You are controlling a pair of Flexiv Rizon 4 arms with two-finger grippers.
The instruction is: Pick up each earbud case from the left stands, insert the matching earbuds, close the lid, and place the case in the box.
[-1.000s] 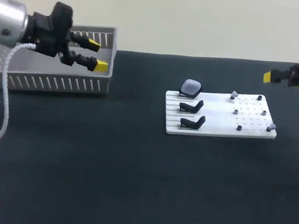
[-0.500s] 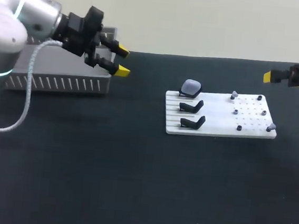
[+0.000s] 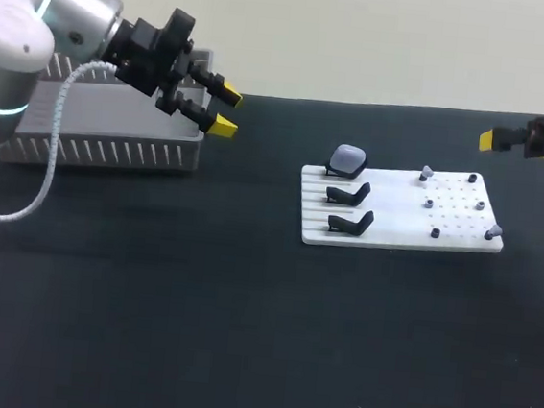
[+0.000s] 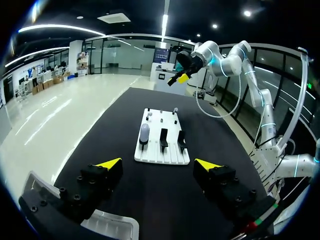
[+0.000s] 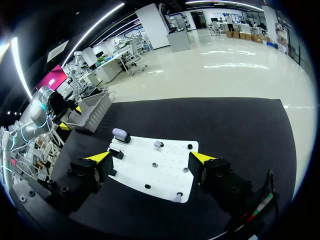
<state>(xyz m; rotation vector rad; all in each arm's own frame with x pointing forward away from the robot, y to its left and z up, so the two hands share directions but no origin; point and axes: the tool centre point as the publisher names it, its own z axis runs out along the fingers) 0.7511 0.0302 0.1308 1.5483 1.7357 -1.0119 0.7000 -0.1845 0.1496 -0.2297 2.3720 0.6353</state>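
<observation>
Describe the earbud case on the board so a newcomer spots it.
Find the white board on the dark table. Three black stands line its left end. The case, rounded and pale grey, sits on the farthest stand; the two nearer are bare.

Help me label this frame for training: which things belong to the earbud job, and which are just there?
Job: earbud case; two empty stands; earbuds; white board; grey box; left gripper; right gripper.
Just there: black table; white cable.
</observation>
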